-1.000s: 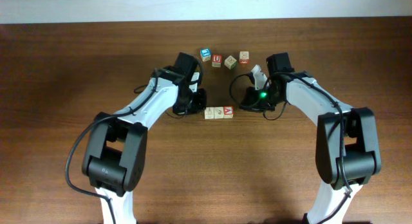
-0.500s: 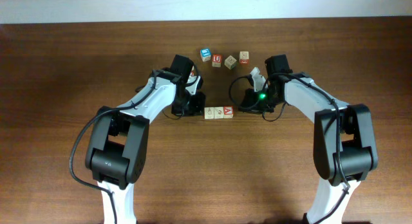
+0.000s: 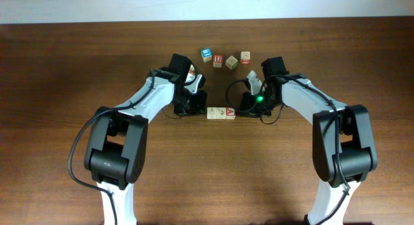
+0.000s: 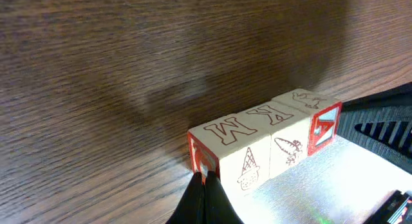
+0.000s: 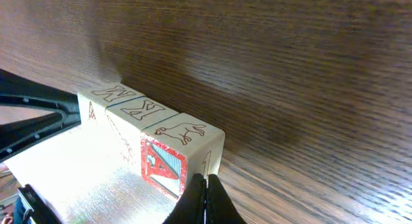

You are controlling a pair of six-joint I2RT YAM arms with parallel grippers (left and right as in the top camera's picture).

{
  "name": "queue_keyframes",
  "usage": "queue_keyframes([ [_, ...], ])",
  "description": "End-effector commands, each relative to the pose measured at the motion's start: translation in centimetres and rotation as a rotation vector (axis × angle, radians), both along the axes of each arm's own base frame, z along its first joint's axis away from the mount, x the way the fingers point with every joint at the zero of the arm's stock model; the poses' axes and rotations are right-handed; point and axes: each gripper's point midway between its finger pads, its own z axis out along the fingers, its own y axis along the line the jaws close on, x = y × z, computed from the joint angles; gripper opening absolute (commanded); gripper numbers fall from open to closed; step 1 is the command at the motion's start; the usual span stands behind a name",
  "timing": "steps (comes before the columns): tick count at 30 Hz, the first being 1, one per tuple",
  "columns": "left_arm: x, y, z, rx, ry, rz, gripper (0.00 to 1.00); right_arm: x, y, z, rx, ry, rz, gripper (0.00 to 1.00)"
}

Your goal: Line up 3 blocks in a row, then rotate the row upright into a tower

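Three pale wooden blocks point(image 3: 220, 112) lie side by side in a straight row at mid-table. In the left wrist view they are an M-topped block point(image 4: 225, 143), a K-topped one point(image 4: 277, 130) and one with a red face point(image 4: 320, 124). My left gripper point(image 4: 205, 185) is shut, its tip touching the M block's end face. In the right wrist view, the dog-topped block with the red A face point(image 5: 183, 143) is nearest. My right gripper point(image 5: 206, 193) is shut, its tip against that block's lower corner. From overhead, the left gripper point(image 3: 201, 109) and right gripper point(image 3: 240, 111) flank the row.
Several other cubes sit behind the row: a blue-faced one point(image 3: 206, 54), a red U cube point(image 3: 218, 59), a tan one point(image 3: 231, 62) and one with a red mark point(image 3: 245, 57). The left arm's far fingertips point(image 4: 380, 130) show at the left end of the row.
Both shut grippers have closed in on the ends of the row, the right one moving left. The row has barely shifted.
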Motion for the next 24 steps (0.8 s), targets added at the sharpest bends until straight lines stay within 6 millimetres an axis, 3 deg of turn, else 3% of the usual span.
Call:
queue_keyframes([
  [1, -0.1, -0.3, 0.0, -0.019, 0.002, -0.018, 0.0, -0.7, 0.5, -0.7, -0.001, 0.041, -0.006, 0.04],
  [17, -0.1, -0.3, 0.0, -0.019, 0.002, -0.018, 0.0, -0.9, 0.7, -1.2, -0.011, 0.057, -0.018, 0.04],
  [20, -0.2, -0.3, 0.0, -0.019, 0.003, -0.018, 0.0, -0.4, 2.8, 0.4, 0.125, 0.024, 0.022, 0.05],
  [24, -0.2, -0.3, 0.0, -0.019, 0.003, -0.018, 0.0, -0.1, 2.9, 2.3, 0.135, -0.022, 0.025, 0.05],
])
